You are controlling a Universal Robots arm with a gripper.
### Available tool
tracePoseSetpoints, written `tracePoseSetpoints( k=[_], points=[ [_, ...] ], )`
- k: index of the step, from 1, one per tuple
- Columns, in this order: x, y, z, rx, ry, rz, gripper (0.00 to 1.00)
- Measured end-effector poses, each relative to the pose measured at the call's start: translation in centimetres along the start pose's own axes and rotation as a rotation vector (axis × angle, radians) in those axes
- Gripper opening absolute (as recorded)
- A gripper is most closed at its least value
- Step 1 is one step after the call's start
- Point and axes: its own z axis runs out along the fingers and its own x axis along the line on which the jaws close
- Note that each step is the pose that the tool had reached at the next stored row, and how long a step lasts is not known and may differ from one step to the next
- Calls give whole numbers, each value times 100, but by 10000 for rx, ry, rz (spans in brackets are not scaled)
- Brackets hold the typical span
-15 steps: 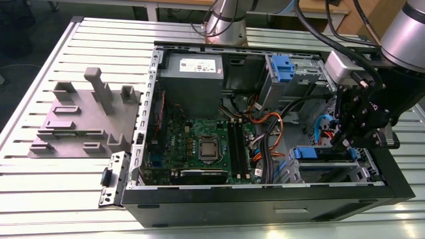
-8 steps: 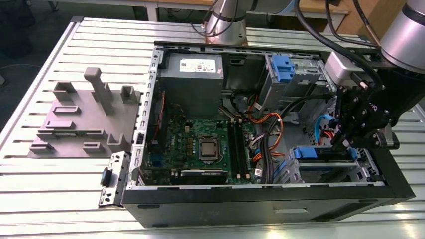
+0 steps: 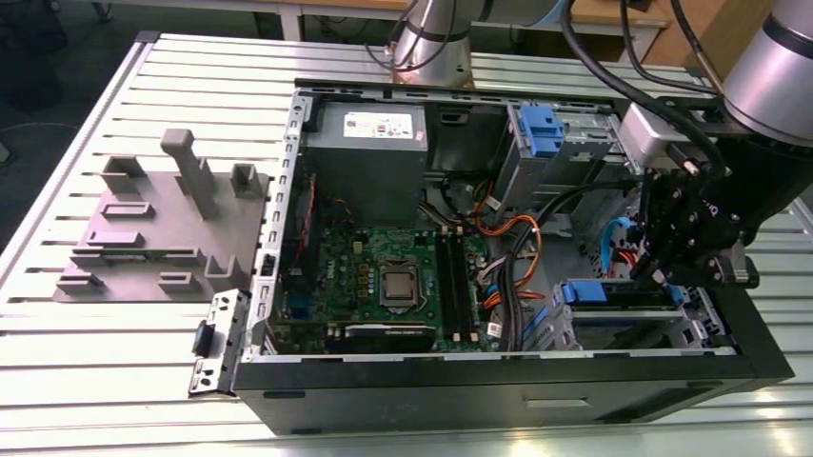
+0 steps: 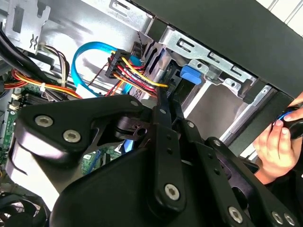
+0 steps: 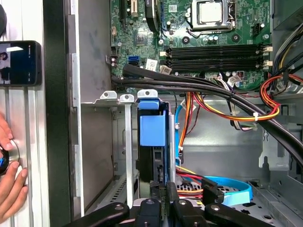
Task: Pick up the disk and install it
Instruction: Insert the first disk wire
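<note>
Fingers [image 5: 156, 191] of the black gripper [image 5: 163, 187]: drawn close together, clamped on the near edge of the disk [image 5: 152, 127], a silver drive seen edge-on with a blue plastic side rail, standing upright in the metal drive cage [image 5: 127, 142].

Exterior view, left to right:
- grey moulded fixture plate [image 3: 152, 233] on the slatted aluminium table [image 3: 76, 324], left of the case;
- open black computer case [image 3: 508, 395];
- green motherboard [image 3: 381, 276] on its floor;
- grey metal box with a white sticker [image 3: 375, 143] at the far side;
- disk's blue rail [image 3: 597, 290] in the near-right bay;
- gripper [image 3: 673, 276] just to the right of it.

First wrist view adds a dark phone [image 5: 19, 62] lying on the table and a person's hand [image 5: 9, 184] outside the case wall.

Second wrist view adds the bundle of red, yellow and black wires [image 4: 137, 71] with a light-blue flat cable [image 4: 83, 56] just beside the fingertips, and the hand [image 4: 277, 146] beyond the case rim.
</note>
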Motion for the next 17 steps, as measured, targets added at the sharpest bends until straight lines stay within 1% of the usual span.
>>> tracePoseSetpoints(
  k=[7, 8, 10, 11, 13, 17],
  points=[
    [-1, 0, 4, 0, -4, 0, 16],
    [-2, 0, 8, -1, -15, 0, 18],
    [-1, 0, 10, -1, -15, 0, 18],
    [0, 0, 3, 0, -7, 0, 24],
    [1, 0, -11, -1, -7, 1, 24],
    [7, -1, -70, -1, -7, 0, 24]
  ],
)
